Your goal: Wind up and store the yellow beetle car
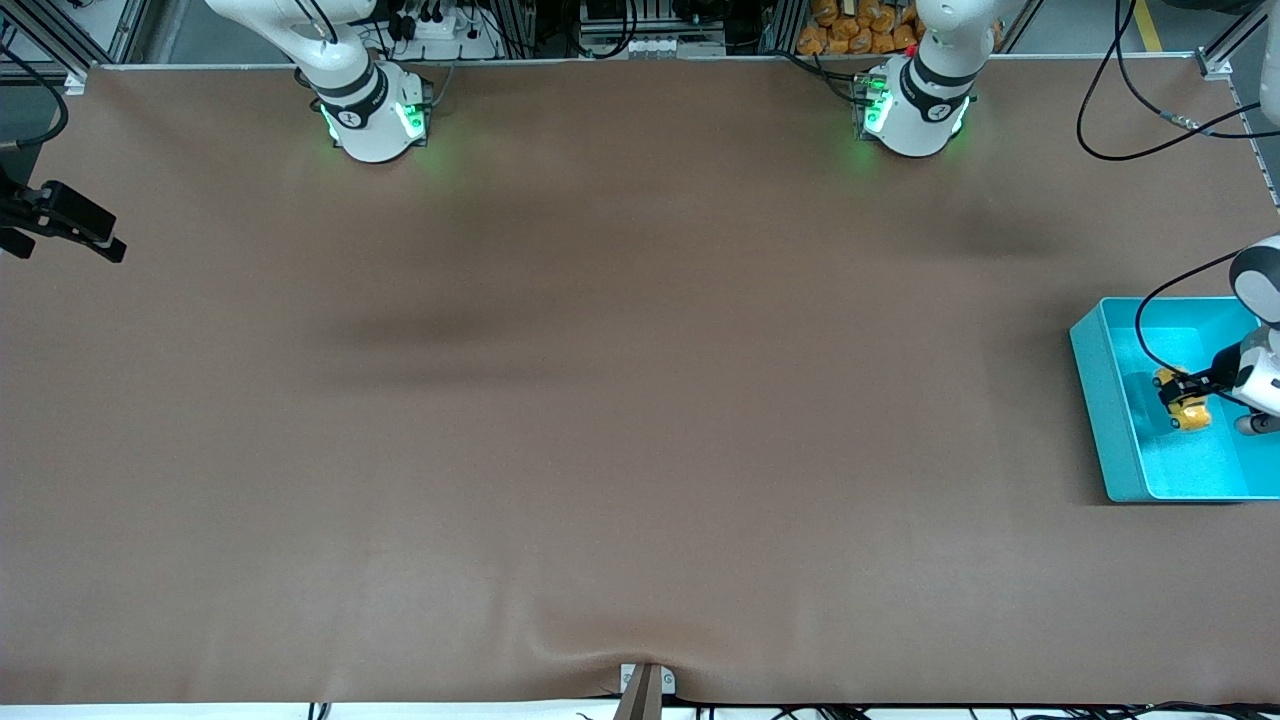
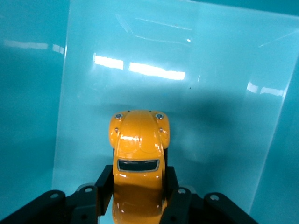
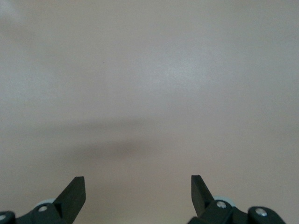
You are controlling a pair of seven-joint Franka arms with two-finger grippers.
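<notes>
Bin [image 1: 1100, 400]: L pincer [image 1: 1180, 390] grips car [image 1: 1190, 412].

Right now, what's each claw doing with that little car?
Left gripper shut on yellow beetle car, inside turquoise bin. Right gripper open, waiting over table. Nothing blocking.

The turquoise bin [image 1: 1100, 400] at the left arm's end of the bench [image 1: 600, 450] runs off the front view's edge, so its full outline is cut off. The left arm enters from that same edge, most of it out of frame. In the left wrist view the yellow beetle car [image 2: 138, 158] has its rear cut off by the picture's edge, and its wheels and sides are hidden by the left claw [image 2: 138, 198] clamped on it. Whether the car touches the bin floor cannot be told. The right claw [image 1: 95, 238] is partly cut off at the front view's edge; in the right wrist view only its spread fingertips [image 3: 74, 192] show.
</notes>
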